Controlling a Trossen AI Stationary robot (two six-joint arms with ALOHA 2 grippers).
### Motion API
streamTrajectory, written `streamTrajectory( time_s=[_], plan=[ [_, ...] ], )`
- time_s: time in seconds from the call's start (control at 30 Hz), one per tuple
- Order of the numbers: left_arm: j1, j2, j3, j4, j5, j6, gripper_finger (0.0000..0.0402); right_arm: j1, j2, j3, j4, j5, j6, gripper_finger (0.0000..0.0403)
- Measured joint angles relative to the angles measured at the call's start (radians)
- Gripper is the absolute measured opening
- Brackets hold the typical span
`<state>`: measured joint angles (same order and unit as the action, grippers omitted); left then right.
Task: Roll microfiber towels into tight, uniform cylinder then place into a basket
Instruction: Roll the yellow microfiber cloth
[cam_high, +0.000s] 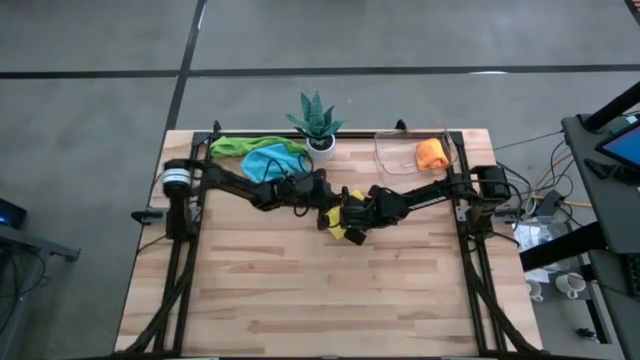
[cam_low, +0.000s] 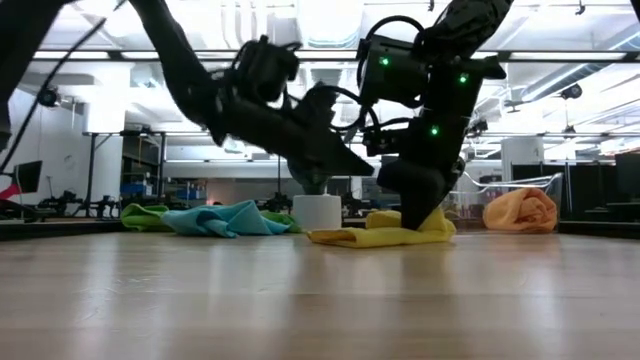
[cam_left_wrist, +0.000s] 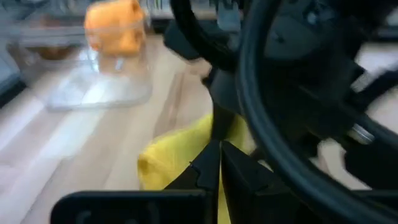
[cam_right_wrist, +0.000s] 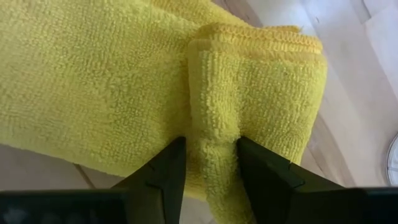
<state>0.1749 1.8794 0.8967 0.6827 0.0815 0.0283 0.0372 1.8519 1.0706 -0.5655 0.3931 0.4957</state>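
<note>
While both arms meet near the middle of the table (cam_high: 300, 300), I see the yellow towel (cam_right_wrist: 112, 81) lying flat there with one end folded into a thick ridge; the right gripper (cam_right_wrist: 211, 171) stands over that end, its two fingers parted with the ridge of cloth between them, touching both; I cannot tell if it really presses the fold. The left gripper (cam_left_wrist: 219, 163) is just beside it, at about nine o'clock of the towel, jaws clenched together on nothing, tips in the air well above the yellow cloth. The basket (cam_high: 400, 160) stands at about one o'clock of the table; an orange towel (cam_high: 432, 154) lies rolled inside it. The blue towel (cam_high: 268, 163) and the green towel (cam_high: 240, 146) lie bunched at eleven o'clock, beside the potted plant (cam_high: 317, 122).
</note>
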Motion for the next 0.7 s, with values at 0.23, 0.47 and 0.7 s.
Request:
streamTrajectory(
  time_s=[0.23,0.47,0.7],
  plan=[
    [0.006,0.152,0.01,0.164,0.095,-0.038,0.0,0.0,0.001,0.0,0.012,0.0,-0.002,0.0141],
    [0.009,0.247,0.066,0.164,0.093,-0.097,0.0,0.0,0.001,-0.001,0.027,0.0,-0.002,0.0143],
    [0.019,0.261,0.069,0.112,0.029,-0.071,0.0,0.002,-0.021,0.001,0.034,0.0,0.001,0.0147]
  ],
)
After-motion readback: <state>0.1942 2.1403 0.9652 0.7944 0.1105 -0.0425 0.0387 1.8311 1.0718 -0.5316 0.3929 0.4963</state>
